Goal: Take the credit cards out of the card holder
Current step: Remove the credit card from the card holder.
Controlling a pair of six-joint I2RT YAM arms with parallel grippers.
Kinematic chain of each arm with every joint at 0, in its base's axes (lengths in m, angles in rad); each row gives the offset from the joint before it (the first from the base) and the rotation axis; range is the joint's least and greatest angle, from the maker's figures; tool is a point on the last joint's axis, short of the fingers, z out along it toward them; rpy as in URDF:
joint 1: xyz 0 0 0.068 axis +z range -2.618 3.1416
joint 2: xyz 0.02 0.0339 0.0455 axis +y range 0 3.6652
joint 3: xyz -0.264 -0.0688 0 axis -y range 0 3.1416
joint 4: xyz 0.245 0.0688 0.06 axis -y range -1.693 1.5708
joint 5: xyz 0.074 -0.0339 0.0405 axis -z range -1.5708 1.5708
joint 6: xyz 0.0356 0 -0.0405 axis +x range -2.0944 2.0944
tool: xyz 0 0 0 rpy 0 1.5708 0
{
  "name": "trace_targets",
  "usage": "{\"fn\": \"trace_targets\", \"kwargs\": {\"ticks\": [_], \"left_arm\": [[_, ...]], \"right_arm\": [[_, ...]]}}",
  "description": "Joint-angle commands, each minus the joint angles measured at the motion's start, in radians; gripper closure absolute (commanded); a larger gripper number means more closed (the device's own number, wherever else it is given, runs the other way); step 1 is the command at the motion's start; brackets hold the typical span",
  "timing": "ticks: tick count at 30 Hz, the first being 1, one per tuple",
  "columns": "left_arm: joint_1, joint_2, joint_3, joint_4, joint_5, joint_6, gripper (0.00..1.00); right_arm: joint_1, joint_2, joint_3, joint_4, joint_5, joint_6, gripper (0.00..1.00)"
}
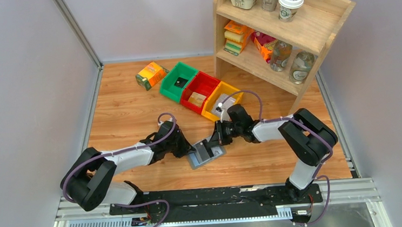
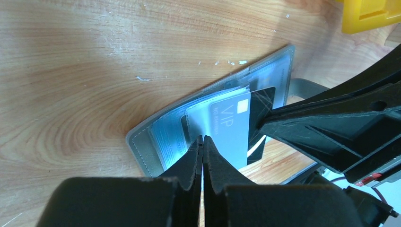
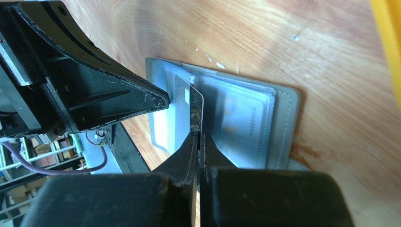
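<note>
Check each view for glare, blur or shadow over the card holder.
Top external: sharp, evenly lit, card holder small. Left wrist: clear pockets carry bluish sheen, own fingers featureless black. Right wrist: pockets hazy, left gripper a dark shape beside them.

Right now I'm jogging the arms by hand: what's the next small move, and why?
Probably ease the right gripper back: it is shut on the black card, which looks partly tucked in the wallet, with the shut left gripper beside it.

The card holder is laid on the table between the left gripper and right gripper, a credit card held in the latter.
</note>
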Motion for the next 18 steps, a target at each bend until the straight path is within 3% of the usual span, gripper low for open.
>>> {"fn": "trace_targets", "kwargs": {"ticks": [1,5,9,13,18], "left_arm": [[0.002,0.005,-0.039,-0.084,-0.050,0.011,0.99],[0.002,-0.024,-0.035,-0.078,-0.046,0.031,0.99],[0.002,-0.087,-0.025,-0.058,-0.041,0.073,0.93],[0.002,-0.197,-0.012,-0.073,-0.076,0.120,0.70],[0.002,-0.373,-0.011,-0.067,-0.089,0.224,0.51]], "right_arm": [[-0.020,-0.076,0.015,-0.105,0.081,-0.070,1.00],[-0.022,-0.154,0.024,-0.200,0.135,-0.113,1.00],[-0.022,-0.214,0.044,-0.310,0.170,-0.149,1.00],[-0.022,-0.280,0.057,-0.378,0.204,-0.172,1.00],[-0.022,-0.369,0.101,-0.470,0.209,-0.198,1.00]]}}
